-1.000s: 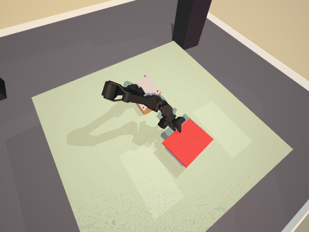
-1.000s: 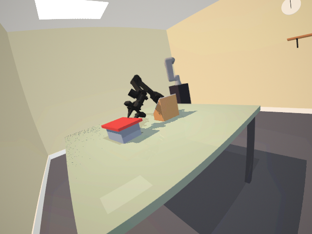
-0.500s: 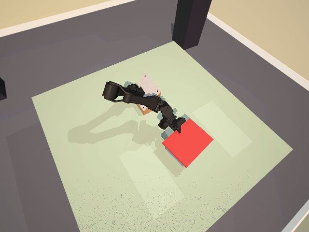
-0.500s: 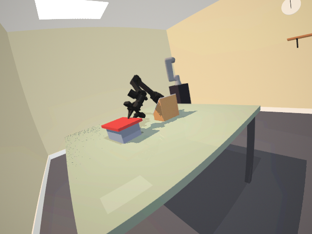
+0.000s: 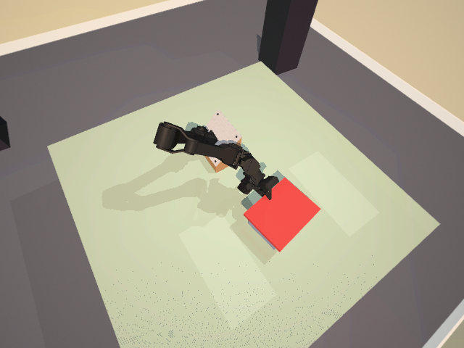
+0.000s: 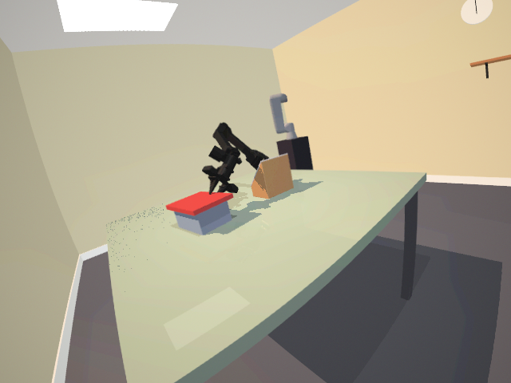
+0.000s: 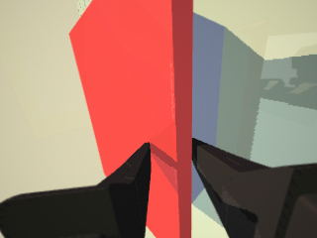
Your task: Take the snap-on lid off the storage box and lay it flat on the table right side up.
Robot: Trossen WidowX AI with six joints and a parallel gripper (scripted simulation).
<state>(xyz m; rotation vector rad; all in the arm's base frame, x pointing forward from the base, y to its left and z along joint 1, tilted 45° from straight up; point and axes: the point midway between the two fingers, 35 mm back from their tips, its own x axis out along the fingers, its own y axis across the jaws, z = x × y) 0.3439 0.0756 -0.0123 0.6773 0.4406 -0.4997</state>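
The red lid (image 5: 284, 219) (image 6: 200, 202) (image 7: 129, 74) sits level on top of the blue-grey storage box (image 5: 259, 232) (image 6: 189, 223) (image 7: 205, 74), overhanging its walls. The box stands on the pale green table (image 5: 149, 243) (image 6: 288, 230). My gripper (image 5: 268, 195) (image 6: 215, 192) (image 7: 168, 145) is open around the rim of the lid, at the side facing the arm's base. One finger is just above the lid's top face, the other on its underside, beside the box wall. In the top and exterior views the lower fingertip is hidden by the lid.
An orange wedge-shaped block with a pale sloping face (image 5: 225, 127) stands behind the box, near the arm's base; it also shows in the exterior view (image 6: 277, 176). The upper arm passes over it in the top view. A grey arm (image 6: 278, 115) on a dark pedestal stands in the background.
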